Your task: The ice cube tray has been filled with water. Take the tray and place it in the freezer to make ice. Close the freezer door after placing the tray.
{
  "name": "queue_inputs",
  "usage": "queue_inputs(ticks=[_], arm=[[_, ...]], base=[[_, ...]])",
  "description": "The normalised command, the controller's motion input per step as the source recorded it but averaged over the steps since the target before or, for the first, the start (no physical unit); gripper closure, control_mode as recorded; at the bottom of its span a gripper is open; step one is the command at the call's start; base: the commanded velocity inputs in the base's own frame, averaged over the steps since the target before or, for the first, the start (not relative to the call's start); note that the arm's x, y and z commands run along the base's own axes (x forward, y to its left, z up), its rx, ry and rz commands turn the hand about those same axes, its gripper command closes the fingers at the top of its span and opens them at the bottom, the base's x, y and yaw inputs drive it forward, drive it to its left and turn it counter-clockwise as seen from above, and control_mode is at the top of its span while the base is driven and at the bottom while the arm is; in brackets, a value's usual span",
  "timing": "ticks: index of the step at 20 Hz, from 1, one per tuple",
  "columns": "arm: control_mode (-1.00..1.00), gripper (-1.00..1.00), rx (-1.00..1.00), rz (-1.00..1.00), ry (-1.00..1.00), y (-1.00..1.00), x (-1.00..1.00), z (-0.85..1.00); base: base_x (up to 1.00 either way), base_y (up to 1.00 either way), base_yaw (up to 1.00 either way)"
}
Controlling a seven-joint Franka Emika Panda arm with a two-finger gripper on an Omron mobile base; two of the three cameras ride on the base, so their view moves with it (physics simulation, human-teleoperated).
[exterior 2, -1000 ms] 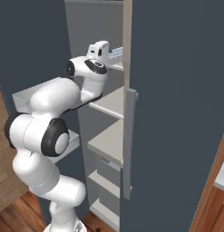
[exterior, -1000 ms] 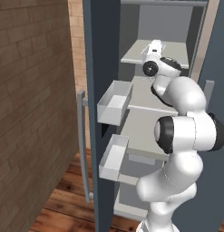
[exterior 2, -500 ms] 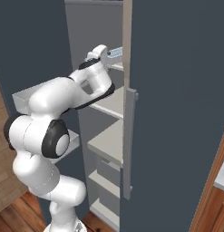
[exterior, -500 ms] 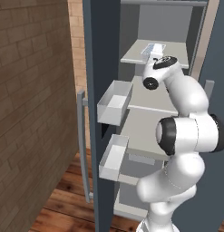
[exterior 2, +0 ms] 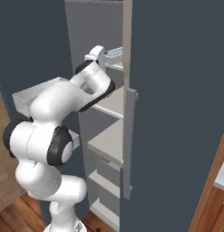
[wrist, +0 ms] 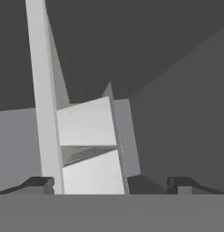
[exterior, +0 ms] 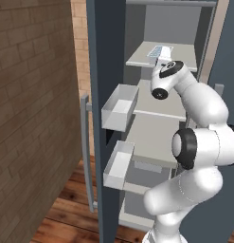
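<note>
Ice cube tray [exterior: 159, 51] on the freezer [exterior: 151, 137] shelf (door [exterior: 105, 71] open), arm just below.

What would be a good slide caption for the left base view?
White robot arm reaching into the open freezer, where the ice cube tray lies on an upper shelf, freezer door open wide.

So the glossy white robot arm [exterior: 199, 114] is all fat rounded segments, smooth plastic-looking shells with soft highlights. Each joint has a dark, nearly black round cap: a big one on the bulky middle segment and a smaller one on the slimmer link higher up. The bottom segment is a thick curved white tube. No cables, screws or markings that I can make out. The gripper [wrist: 111, 183] has two small dark grey blocky finger tips [wrist: 38, 183], flat-topped and plain.
</note>
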Motion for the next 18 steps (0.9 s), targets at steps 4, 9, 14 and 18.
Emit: queue_inputs(ticks=[4,9,14,18], arm=[[-1.00,-1.00,0.00,0.00,0.00,0.40,-0.38,0.62],[-1.00,-1.00,0.00,0.00,0.02,0.33,-0.46,0.49],[-1.00,-1.00,0.00,0.00,0.08,0.33,-0.61,0.31],[-1.00,-1.00,0.00,0.00,0.05,0.29,-0.77,0.21]], base=[[0.00,0.00,0.00],[0.00,0.00,0.00],[0.00,0.00,0.00],[0.00,0.00,0.00]])
